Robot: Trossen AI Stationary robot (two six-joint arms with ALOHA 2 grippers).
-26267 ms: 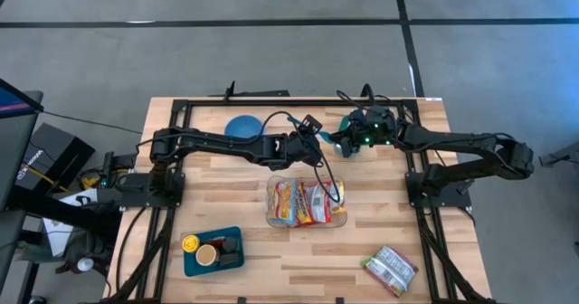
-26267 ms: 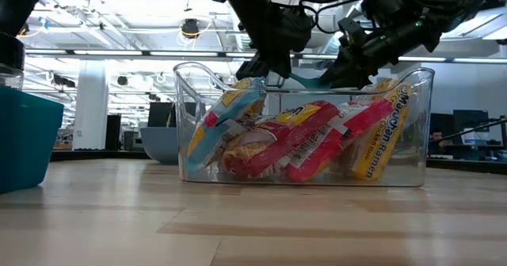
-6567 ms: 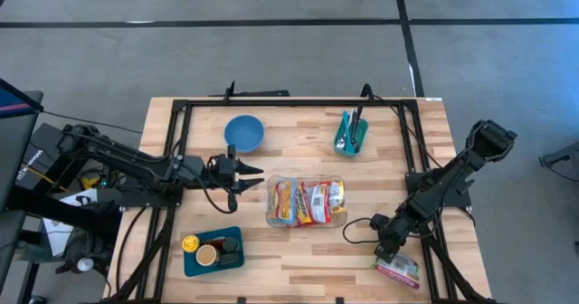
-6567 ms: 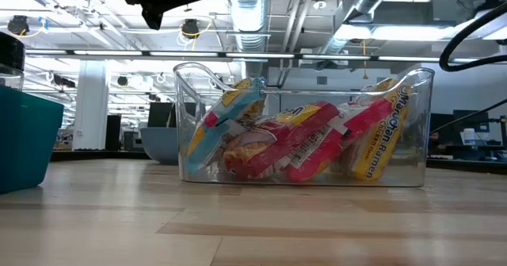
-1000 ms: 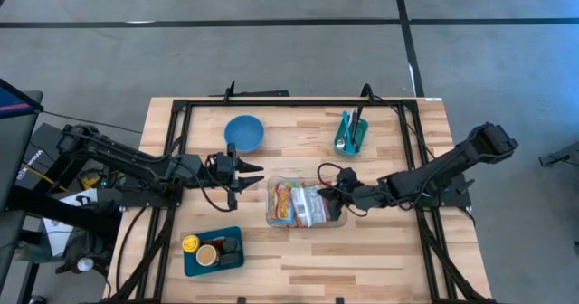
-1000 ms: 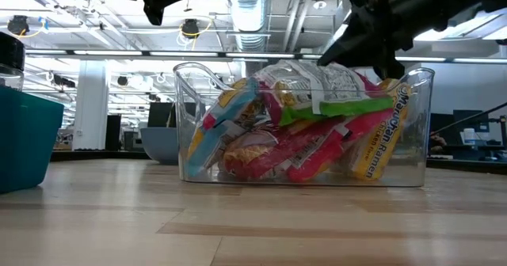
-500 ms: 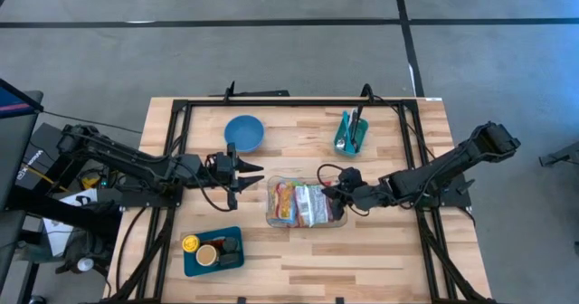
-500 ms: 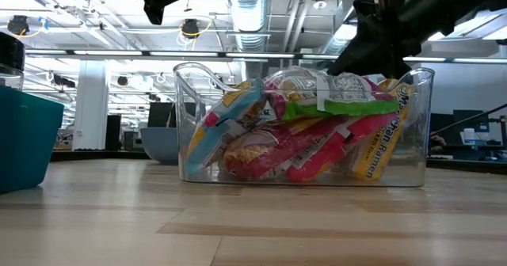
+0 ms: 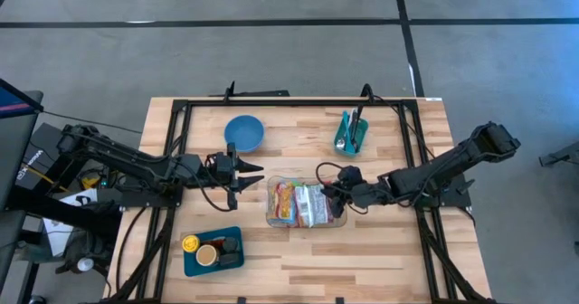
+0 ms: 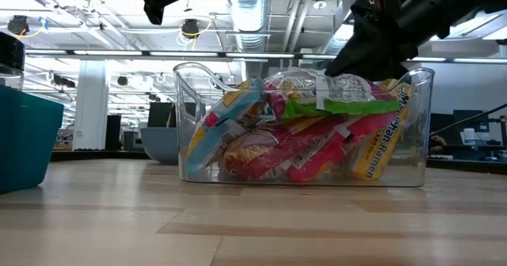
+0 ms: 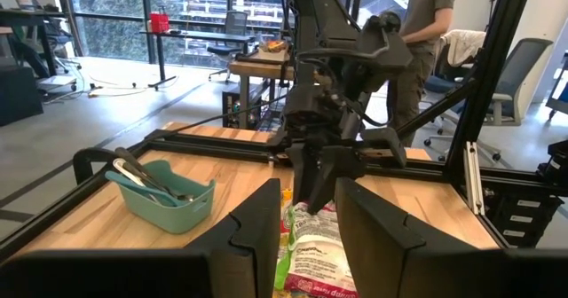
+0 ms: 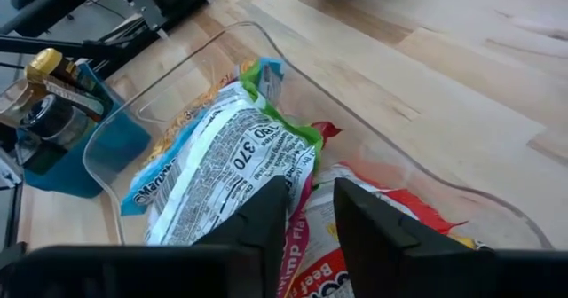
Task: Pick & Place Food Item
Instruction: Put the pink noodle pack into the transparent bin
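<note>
From above, the green and white packet [image 9: 310, 204] lies in the clear bin [image 9: 336, 221] on the other packets, so placing looks done and only the retreat is left; the right gripper [image 9: 329, 194] sits at the bin's right end, the left gripper [image 9: 249, 176] waits well apart. From table height, the packet [image 10: 333, 92] has sunk lower than a second ago. The right wrist view shows the fingers [image 12: 262, 218] parted, the packet [image 12: 226, 169] freed; the left wrist view shows its fingers [image 11: 257, 231] apart, holding nothing.

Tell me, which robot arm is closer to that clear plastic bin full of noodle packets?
The right one. The right gripper hangs over the clear plastic bin, just above the white-and-green packet lying on top. The left gripper waits off to the bin's side, over bare table.
</note>
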